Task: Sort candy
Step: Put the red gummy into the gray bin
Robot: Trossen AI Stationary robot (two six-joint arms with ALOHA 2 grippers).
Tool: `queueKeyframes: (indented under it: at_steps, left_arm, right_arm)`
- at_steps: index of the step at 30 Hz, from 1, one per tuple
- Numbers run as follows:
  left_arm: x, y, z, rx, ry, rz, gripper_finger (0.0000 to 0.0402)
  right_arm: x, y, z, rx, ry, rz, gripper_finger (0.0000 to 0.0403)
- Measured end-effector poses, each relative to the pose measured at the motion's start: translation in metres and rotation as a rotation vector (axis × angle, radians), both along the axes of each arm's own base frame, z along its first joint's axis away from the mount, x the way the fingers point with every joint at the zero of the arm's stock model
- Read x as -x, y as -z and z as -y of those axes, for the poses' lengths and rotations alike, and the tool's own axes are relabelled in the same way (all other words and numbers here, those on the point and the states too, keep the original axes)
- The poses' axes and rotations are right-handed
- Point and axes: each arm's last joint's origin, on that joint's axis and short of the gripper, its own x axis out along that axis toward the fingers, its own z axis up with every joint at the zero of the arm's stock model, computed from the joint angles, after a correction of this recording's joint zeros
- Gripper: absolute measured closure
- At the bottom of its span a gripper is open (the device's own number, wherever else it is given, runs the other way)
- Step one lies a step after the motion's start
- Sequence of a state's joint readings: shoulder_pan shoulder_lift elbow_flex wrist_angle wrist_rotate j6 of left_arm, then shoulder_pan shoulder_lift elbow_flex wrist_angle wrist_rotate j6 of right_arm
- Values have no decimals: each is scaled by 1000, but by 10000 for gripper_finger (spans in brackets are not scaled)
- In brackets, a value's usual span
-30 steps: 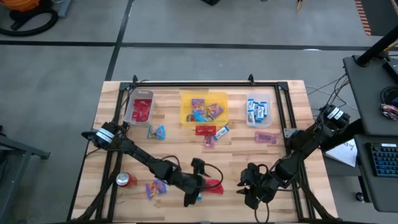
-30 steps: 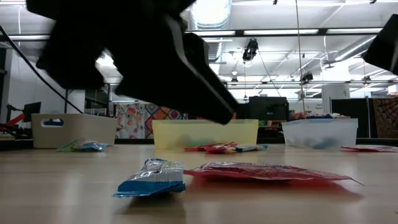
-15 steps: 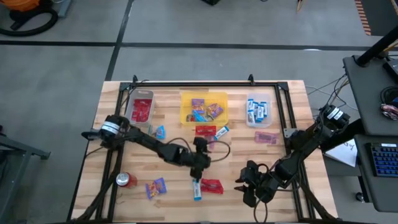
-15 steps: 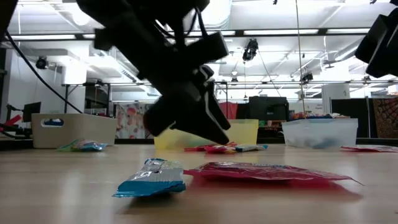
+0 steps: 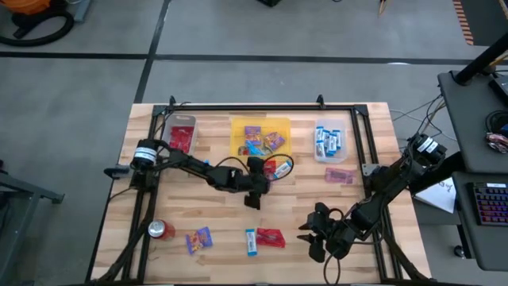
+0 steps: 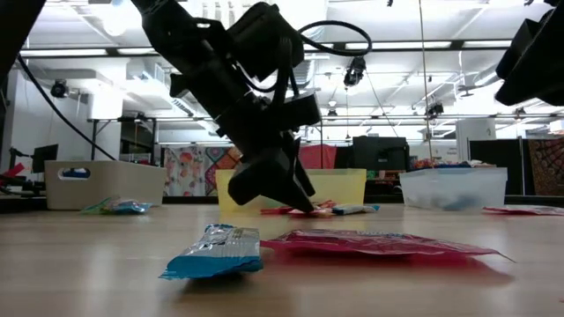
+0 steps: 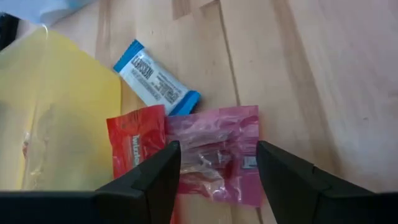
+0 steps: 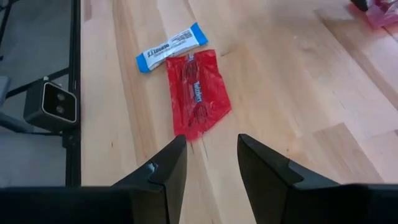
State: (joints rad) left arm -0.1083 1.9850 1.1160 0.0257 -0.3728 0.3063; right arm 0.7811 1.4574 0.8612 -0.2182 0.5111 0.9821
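Observation:
My left gripper [image 5: 262, 181] hangs open low over the candy in front of the yellow bin [image 5: 238, 147]. In the left wrist view its fingers stand on either side of a pink see-through packet [image 7: 217, 155]. This packet lies flat beside a red packet [image 7: 134, 146] and a blue-and-white bar [image 7: 155, 78]. I see no touch. My right gripper [image 5: 308, 236] waits open at the near right. Ahead of it a red packet [image 8: 198, 93] and a blue-and-white bar [image 8: 172, 46] lie flat on the table.
A grey bin [image 5: 181, 137] with red packets, the yellow bin with mixed candy and a clear bin [image 5: 330, 141] with blue bars stand along the far side. Loose candy lies at the left [image 5: 202, 168], near left [image 5: 198, 238] and right [image 5: 339, 175]. A red soda can [image 5: 161, 230] stands near left.
My left gripper has swung from over the red packet and blue bar at the near edge toward the far edge. It now hangs lower over the candy in front of the yellow bin. The packet and bar at the near edge have stayed where they were.

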Motion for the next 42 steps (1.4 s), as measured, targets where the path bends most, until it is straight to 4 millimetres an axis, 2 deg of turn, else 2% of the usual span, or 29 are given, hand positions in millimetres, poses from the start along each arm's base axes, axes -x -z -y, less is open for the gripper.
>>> queueKeyframes:
  at_steps: [23,30,38,42]
  left_arm:
    - [6,12,-8,55,-6,29,218]
    - [3,25,-9,65,-28,27,278]
    - [3,26,-8,65,-39,26,389]
    - [4,24,-5,62,-32,26,394]
  right_arm:
    - [-2,-2,2,29,52,52,268]
    - [-2,-2,2,40,64,63,268]
    - [-2,-2,2,41,65,63,268]
    - [-3,-2,3,54,79,75,268]
